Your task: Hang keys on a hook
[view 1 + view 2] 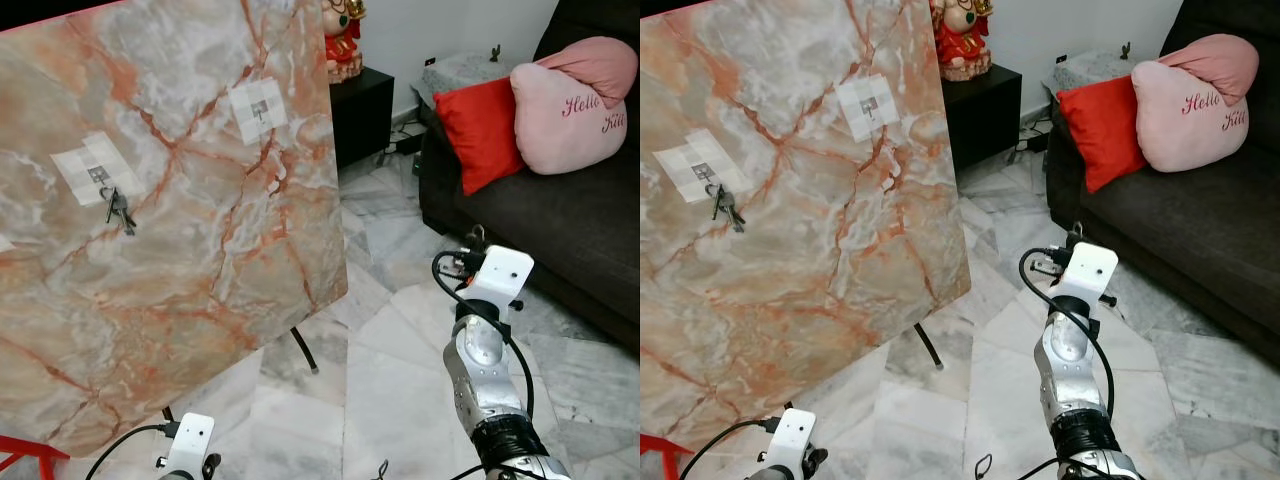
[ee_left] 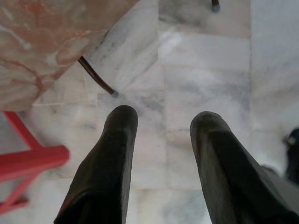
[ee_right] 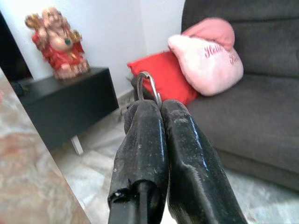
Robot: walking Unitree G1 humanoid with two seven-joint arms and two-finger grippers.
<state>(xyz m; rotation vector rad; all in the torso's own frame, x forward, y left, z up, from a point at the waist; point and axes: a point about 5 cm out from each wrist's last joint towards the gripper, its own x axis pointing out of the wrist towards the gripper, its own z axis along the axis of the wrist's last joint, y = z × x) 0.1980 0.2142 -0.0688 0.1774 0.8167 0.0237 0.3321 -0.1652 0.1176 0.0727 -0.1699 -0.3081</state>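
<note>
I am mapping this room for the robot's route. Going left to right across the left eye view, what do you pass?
Keys hanging on the marble board → empty hook patch → figurine on the black cabinet → red cushion → pink pillow on the dark sofa.

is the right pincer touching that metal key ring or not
Touching. In the right wrist view the right pincer is closed with the metal key ring pinched between its two black fingertips, the ring's loop sticking out past them.
</note>
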